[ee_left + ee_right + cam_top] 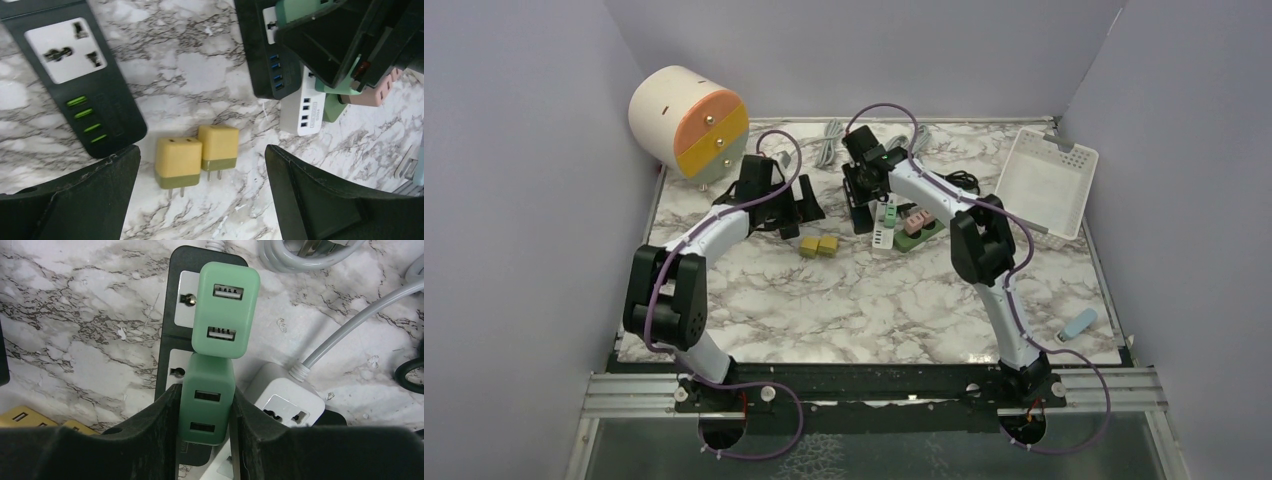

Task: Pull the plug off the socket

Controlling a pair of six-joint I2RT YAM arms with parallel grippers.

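Clamping the lower green plug [207, 405] at bottom centre between the right fingers [150, 440]. Hovering over two yellow plugs [178, 162] mid-frame, left fingers [75, 200] apart.

Right wrist view: the right fingers [150, 440] cover both flanks of the near plug [207, 400]. Its prongs are hidden. The black strip [190, 257] beneath shows only its left margin and both ends. Left wrist view: the green-port strip [75, 75] is cut off at the picture's top-left corner.

Two green plugs [226, 310] — two yellow plugs [178, 162]
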